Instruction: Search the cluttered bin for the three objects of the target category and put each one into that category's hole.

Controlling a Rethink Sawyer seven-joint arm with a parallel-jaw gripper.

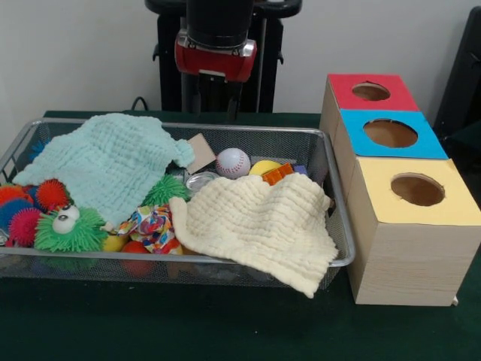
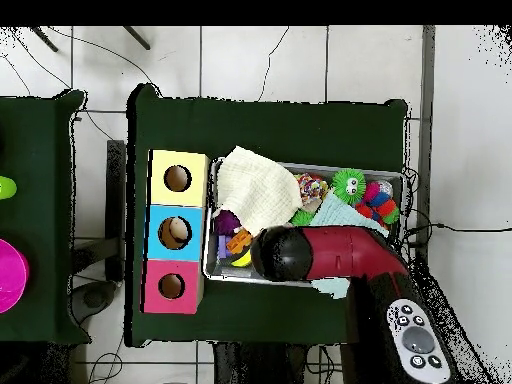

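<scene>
The silver wire-mesh basket (image 1: 225, 129) lies on the green table and also shows in the overhead view (image 2: 330, 168). A yellow rounded thing and an orange block peek out behind a cream cloth (image 1: 259, 226). I cannot tell whether the yellow thing is the duckling. A green spiky soft toy animal with eyes shows. The red-faced box's hole (image 1: 370, 91) is at the far end of the box row, and shows in the overhead view (image 2: 171, 286). The arm's red and black end (image 1: 216, 56) hangs over the basket's far side (image 2: 285, 253). The gripper is hidden under it.
A mint cloth (image 1: 113, 162) covers the basket's left part. A baseball (image 1: 232, 162), a green spiky ball with an eye (image 1: 69, 228), red spiky balls (image 1: 51, 194) and a colourful fabric thing (image 1: 150, 226) lie among the clutter. The blue-faced (image 1: 390, 133) and yellow-faced (image 1: 417, 189) holes sit nearer.
</scene>
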